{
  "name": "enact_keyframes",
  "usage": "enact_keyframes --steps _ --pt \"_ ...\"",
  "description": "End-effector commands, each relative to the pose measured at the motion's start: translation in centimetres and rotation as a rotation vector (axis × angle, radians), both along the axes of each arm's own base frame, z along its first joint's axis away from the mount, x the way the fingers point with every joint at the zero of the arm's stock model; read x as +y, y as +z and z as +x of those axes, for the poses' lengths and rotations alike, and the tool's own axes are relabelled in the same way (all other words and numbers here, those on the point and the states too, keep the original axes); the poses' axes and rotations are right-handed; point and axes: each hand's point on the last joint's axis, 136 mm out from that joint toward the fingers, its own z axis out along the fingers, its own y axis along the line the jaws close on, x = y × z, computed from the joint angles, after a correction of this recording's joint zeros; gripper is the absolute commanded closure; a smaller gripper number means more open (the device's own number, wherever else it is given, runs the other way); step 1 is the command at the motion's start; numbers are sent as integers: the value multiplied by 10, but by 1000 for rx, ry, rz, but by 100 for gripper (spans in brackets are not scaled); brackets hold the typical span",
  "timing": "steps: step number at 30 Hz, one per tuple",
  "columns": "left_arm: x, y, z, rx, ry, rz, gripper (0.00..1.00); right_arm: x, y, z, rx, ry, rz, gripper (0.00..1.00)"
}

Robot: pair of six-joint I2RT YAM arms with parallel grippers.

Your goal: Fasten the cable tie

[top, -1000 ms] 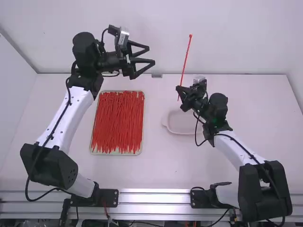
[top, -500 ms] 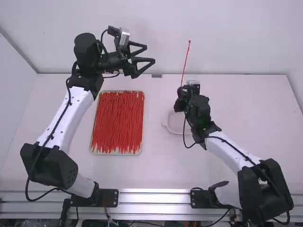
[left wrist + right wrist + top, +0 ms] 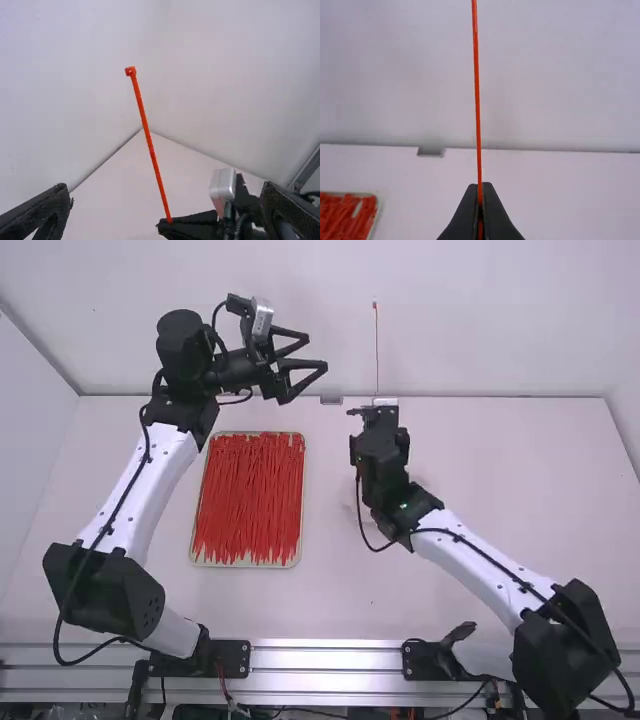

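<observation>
Upright cable tie [image 3: 375, 350] mid-air, open room either side

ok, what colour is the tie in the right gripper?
Orange-red; the thin plastic cable tie shows best in the right wrist view.

Left arm rears up over the table's far-left part, its gripper [image 3: 314, 352] spread wide, pointing right. Right arm reaches toward the middle of the far edge, gripper [image 3: 376, 406] pointing up, fingers pinched on a tie [image 3: 376, 350].
</observation>
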Motion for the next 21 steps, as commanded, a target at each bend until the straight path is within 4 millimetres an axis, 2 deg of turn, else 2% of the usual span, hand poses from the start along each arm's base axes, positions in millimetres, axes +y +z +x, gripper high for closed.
enact_keyframes --steps 1,8,12,21 --pt "-8 -4 -3 22 -21 -5 1 -20 25 -8 -62 -167 -82 100" --pt "-24 -1 -11 4 -52 -9 1 -28 41 -34 -103 -332 -169 100" --pt "-31 2 -5 41 -4 -37 1 -29 45 -49 -122 -402 -190 100" --pt "-45 16 -9 90 -7 -111 1 -28 49 -63 -138 -450 -205 100"
